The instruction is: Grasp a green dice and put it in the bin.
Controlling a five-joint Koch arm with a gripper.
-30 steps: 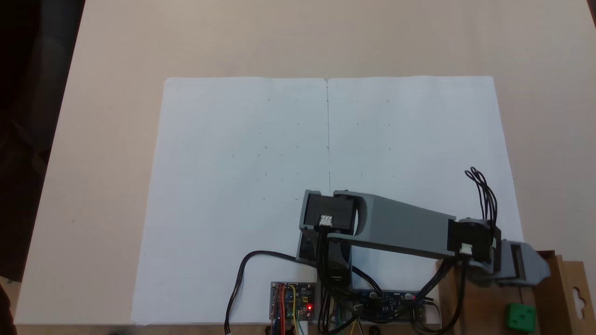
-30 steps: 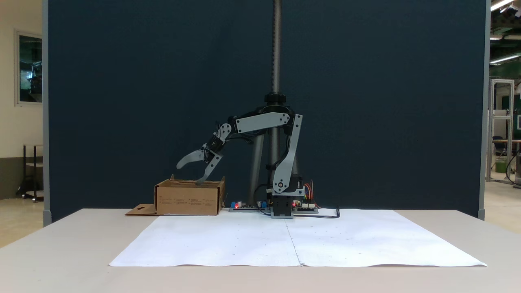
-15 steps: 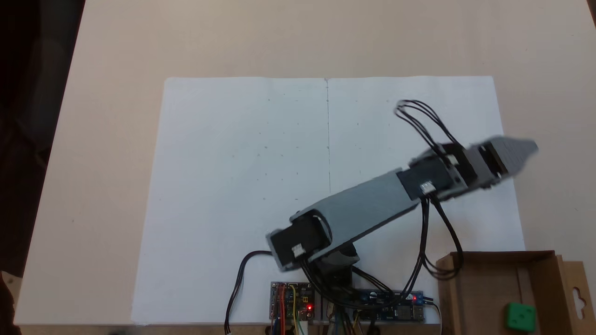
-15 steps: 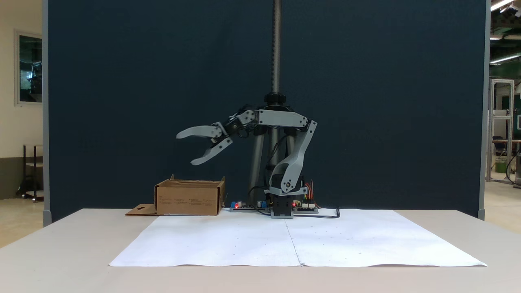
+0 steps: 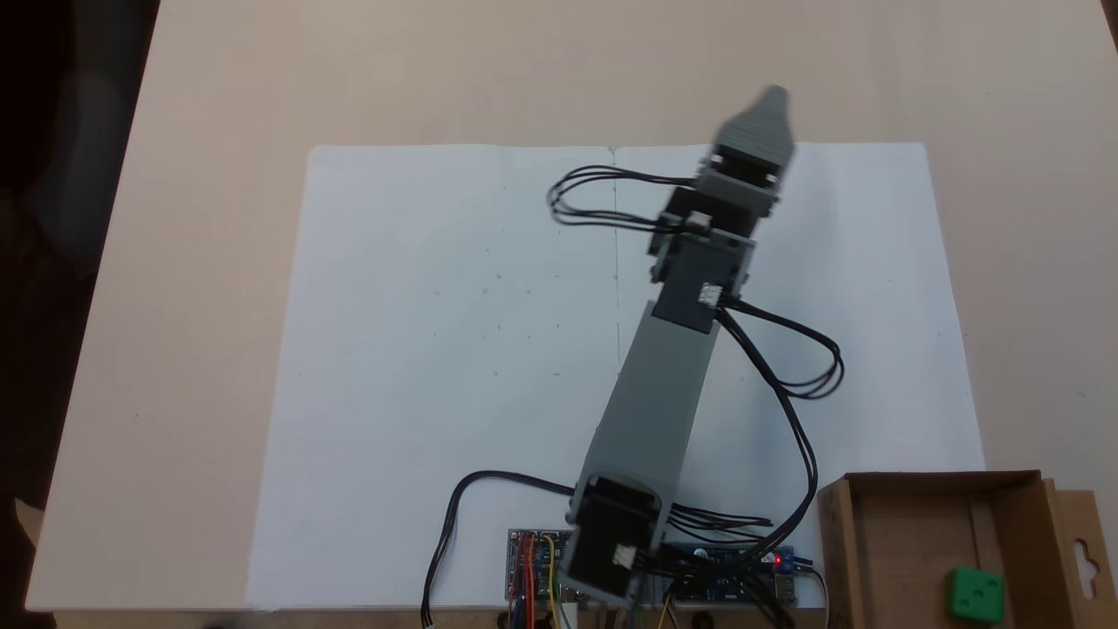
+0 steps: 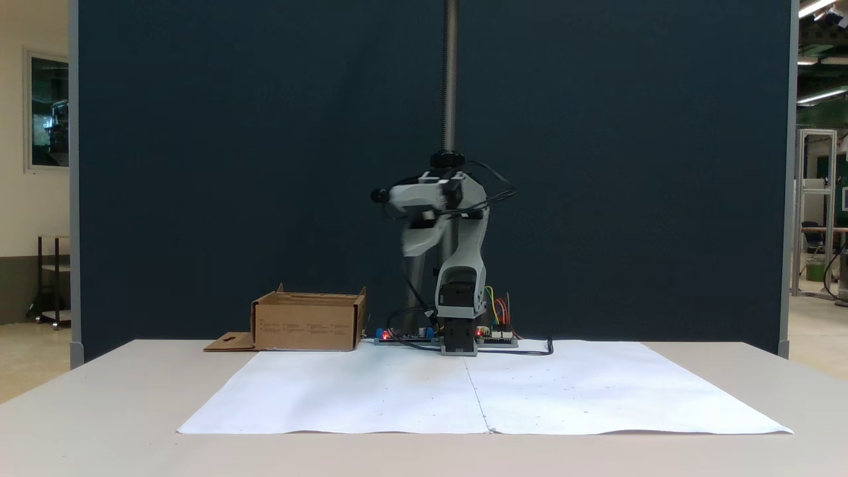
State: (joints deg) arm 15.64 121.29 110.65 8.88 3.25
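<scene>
Rounded green dice (image 5: 976, 596) inside brown cardboard bin (image 5: 838, 542); grey plastic pincer (image 5: 772, 103) well apart, blurred, opening impossible to tell, holding nothing visible.

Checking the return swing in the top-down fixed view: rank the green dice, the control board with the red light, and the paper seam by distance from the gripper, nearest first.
In the top-down fixed view, from the gripper:
1. Paper seam, to its left, at the sheet's top edge.
2. Control board, at the bottom edge, left of the arm's base.
3. Green dice, bottom right, inside the bin.
</scene>
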